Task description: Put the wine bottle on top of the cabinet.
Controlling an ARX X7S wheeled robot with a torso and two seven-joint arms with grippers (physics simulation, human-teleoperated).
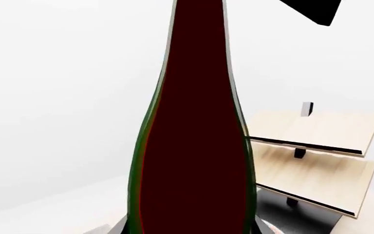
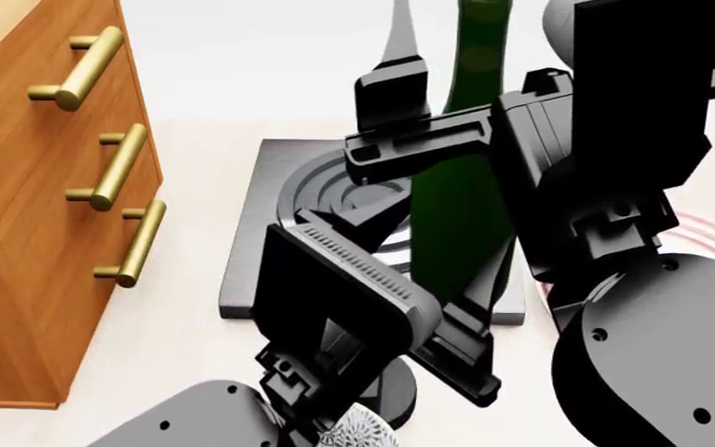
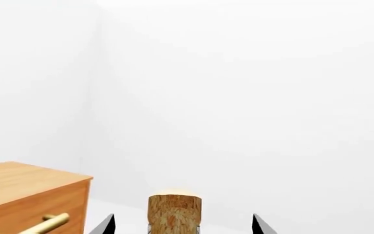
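the wine bottle [image 2: 457, 214] is standing upright, raised above the dark base plate [image 2: 252, 242], right of the cabinet [image 2: 34, 233]. the left gripper [image 2: 438, 307] is closing on its body. the right gripper [image 3: 180, 224] is waiting around the cork [image 3: 174, 212], jaws open, not touching. for doing this well, the bottle should be kept vertical while going higher than the cabinet top [image 3: 18, 178], then moved sideways slowly.

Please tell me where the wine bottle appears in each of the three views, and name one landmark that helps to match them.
Left wrist view: the wine bottle fills the centre, very close.
Head view: its green body stands upper centre, among the black arm parts.
Right wrist view: only its cork top shows at the lower edge.
Shared landmark: the orange-brown cabinet, in head and right wrist views.
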